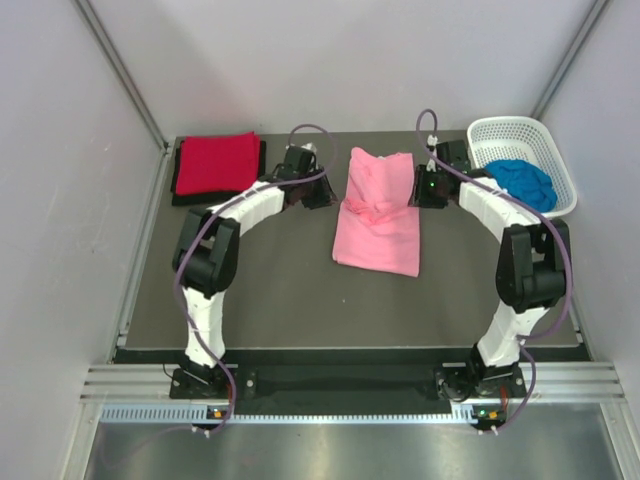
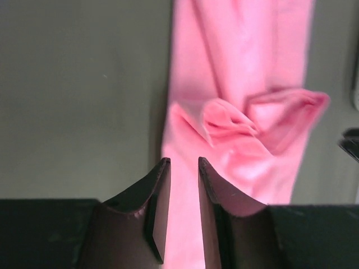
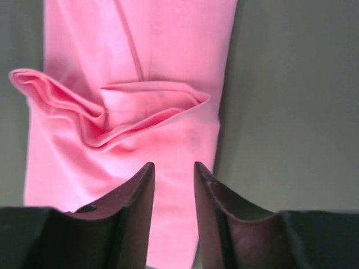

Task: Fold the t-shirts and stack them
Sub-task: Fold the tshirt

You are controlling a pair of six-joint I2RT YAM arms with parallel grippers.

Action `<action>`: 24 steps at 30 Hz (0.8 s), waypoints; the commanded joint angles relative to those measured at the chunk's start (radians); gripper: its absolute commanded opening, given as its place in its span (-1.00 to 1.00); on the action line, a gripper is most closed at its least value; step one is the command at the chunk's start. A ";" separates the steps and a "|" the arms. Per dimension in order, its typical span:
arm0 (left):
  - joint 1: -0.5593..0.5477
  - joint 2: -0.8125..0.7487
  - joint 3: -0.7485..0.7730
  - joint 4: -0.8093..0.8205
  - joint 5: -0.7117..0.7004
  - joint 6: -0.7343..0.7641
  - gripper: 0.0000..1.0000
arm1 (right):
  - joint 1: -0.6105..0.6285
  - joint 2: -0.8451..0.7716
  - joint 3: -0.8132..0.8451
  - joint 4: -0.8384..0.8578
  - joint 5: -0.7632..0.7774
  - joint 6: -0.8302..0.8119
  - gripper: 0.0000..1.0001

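Pink shirt [image 1: 377, 212] is lying mid-table as a long strip running near to far, with a bunched ridge crossing its middle.

I am hovering my left gripper [image 1: 318, 192] just beside the strip's left edge and my right gripper [image 1: 425, 190] just beside its right edge. Both are sitting level with the ridge. Jaws on each are standing apart, with cloth showing below the gap and nothing clamped.

Red shirt [image 1: 216, 162] is lying folded at the far left on top of the black shirt [image 1: 185, 198]. Blue shirt [image 1: 522, 182] is waiting in the basket [image 1: 510, 130] at the far right.

Judging the step: I am working the crosswise fold of the pink shirt, and it is not lying flat yet.

Next move, as I am reading it: I am needing a fresh pinch on both side edges at once, level with each other. Then comes an even carry so one half lands square on the other and the ridge flattens out.

I am finding no brand, label or writing anywhere.
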 commanded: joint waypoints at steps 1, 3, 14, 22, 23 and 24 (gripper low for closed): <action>0.005 -0.174 -0.120 0.055 0.082 0.076 -0.37 | -0.004 -0.103 -0.028 -0.034 -0.054 0.007 -0.34; 0.002 -0.195 -0.156 0.099 0.130 0.071 -0.38 | -0.002 -0.103 -0.060 -0.020 -0.080 0.015 -0.42; 0.002 0.022 0.022 0.062 0.201 0.184 -0.46 | -0.004 -0.034 -0.057 0.040 -0.164 -0.049 -0.28; 0.031 0.125 0.137 -0.008 0.265 0.391 -0.42 | -0.064 0.059 -0.003 -0.025 -0.315 -0.321 -0.14; 0.031 0.136 0.152 -0.021 0.271 0.419 -0.42 | -0.067 0.072 0.000 -0.023 -0.296 -0.340 -0.11; 0.031 0.143 0.163 -0.027 0.273 0.427 -0.41 | -0.077 0.076 0.004 -0.023 -0.298 -0.349 -0.09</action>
